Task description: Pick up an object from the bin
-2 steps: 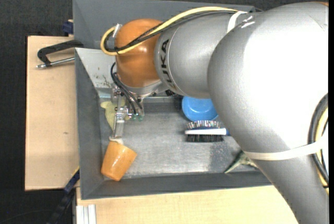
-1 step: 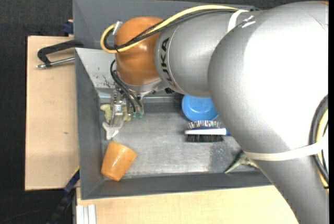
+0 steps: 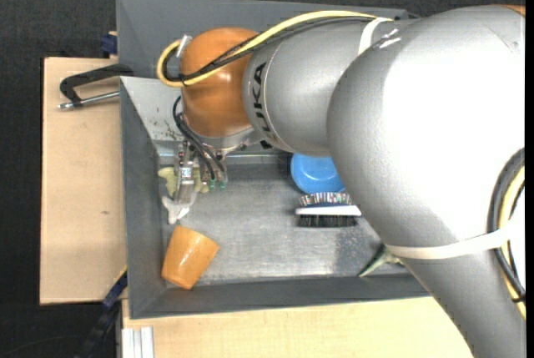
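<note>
In the camera view we look down into the grey metal bin [image 3: 250,248]. The arm [image 3: 400,123] comes in from the right and covers much of the bin's right and upper part. At the wrist sits an orange cover [image 3: 213,85], and a yellow cable [image 3: 275,27] runs from the arm's body and loops over it. Below the cover, the tool [image 3: 188,181] points down into the bin's left side, close by the left wall. We cannot tell whether the tool is apart or together, because its lower end is small and crowded with dark and metal parts.

Under the tool and just to its left lies a pale whitish thing [image 3: 175,202]. It is small and irregular in shape and sits at the foot of the left wall. The tool's tip is either touching it or just above it. We cannot tell which, nor whether the thing is clamped.

Toward the lower left corner an orange cup [image 3: 189,256] lies on its side on the bin's floor. It is just below the pale whitish thing and apart from the tool.

Further right, near the middle of the bin, a blue round thing [image 3: 314,173] is partly hidden by the arm. Just below it lies a brush [image 3: 328,210] with a white back and dark bristles, well apart from the cup.
</note>
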Motion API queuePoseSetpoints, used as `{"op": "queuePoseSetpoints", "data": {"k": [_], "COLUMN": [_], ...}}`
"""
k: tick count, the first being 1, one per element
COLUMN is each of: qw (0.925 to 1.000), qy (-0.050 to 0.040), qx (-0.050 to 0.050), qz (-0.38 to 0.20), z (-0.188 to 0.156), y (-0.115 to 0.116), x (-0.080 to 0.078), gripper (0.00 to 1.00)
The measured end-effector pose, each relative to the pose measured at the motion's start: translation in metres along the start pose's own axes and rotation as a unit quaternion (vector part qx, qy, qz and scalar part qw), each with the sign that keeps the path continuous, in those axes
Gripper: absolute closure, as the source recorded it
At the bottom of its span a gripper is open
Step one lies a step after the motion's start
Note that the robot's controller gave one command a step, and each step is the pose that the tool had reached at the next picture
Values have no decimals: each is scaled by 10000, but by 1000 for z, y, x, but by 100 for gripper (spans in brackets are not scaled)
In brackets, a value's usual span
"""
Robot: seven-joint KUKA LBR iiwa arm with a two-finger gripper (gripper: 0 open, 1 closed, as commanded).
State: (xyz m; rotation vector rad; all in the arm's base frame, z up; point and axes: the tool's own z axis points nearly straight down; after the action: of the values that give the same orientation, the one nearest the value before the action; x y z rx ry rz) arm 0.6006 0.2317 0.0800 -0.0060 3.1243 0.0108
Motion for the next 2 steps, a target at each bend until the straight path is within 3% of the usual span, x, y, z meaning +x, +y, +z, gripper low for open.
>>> {"op": "queuePoseSetpoints", "data": {"k": [2], "qw": [10000], "qy": [-10], "qx": [-4], "qz": [-23], "z": [0], "y": [0], "x": [0], "gripper": [100]}}
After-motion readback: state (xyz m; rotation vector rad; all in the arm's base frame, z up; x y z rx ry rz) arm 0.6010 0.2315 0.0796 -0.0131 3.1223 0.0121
